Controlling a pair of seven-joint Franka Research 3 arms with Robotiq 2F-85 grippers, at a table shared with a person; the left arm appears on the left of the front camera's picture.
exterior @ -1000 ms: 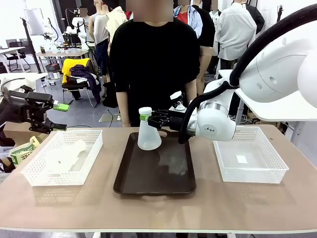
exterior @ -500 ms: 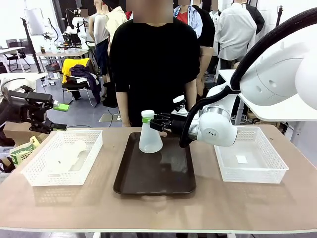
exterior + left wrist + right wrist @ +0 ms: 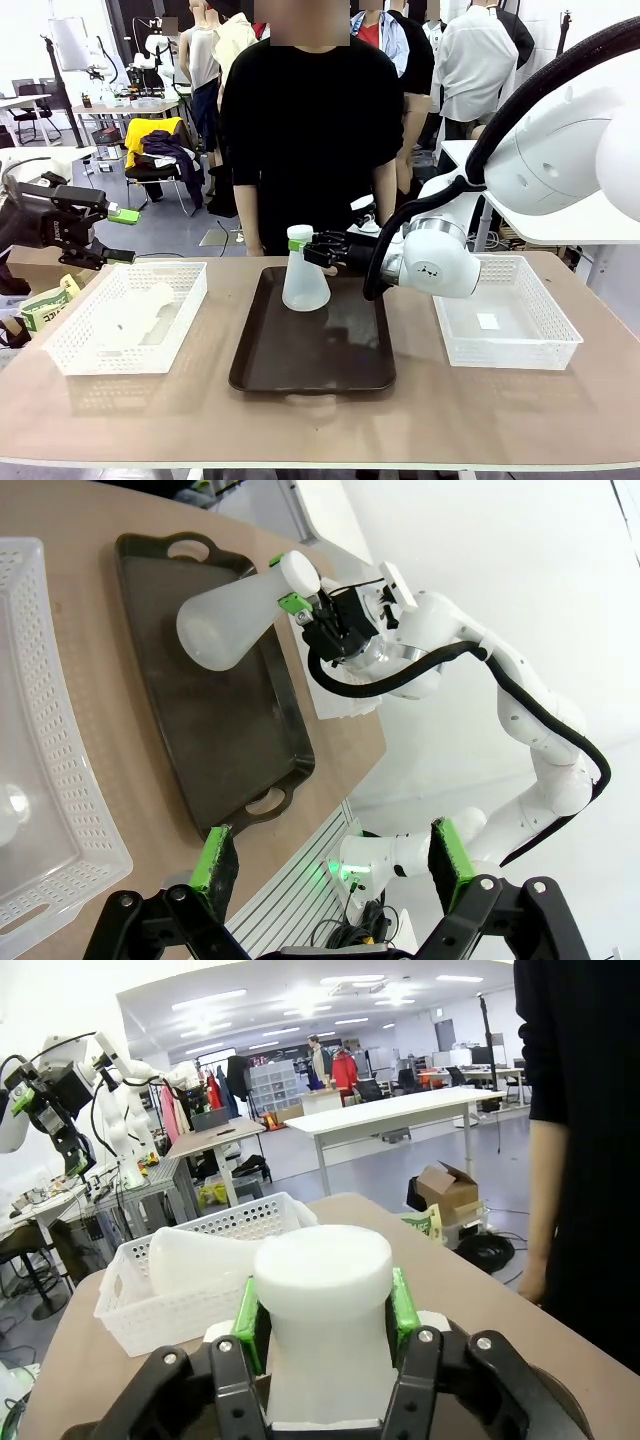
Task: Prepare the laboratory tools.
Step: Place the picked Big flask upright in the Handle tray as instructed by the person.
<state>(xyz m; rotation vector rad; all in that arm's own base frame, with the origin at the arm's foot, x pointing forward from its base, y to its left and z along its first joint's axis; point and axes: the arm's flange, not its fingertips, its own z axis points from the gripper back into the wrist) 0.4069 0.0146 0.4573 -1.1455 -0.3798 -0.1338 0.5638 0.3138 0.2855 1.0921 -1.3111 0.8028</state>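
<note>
Whitish lying flask [image 3: 130,315] in the left basket [image 3: 62,356]; upright flask [image 3: 303,285] held at the dark tray [image 3: 310,365].
Off the surface's [image 3: 320,430] left edge the left hand [image 3: 120,236] hangs spread wide, holding nothing. At the tray's far end the right hand [image 3: 312,248] pinches the upright flask's neck just under the rim; whether its base rests down I cannot tell. Both flasks look light, stiff and smooth, so probably slippery, and the narrow neck seems the surest grip. In the right basket [image 3: 560,350] lies a small pale scrap [image 3: 487,321].
</note>
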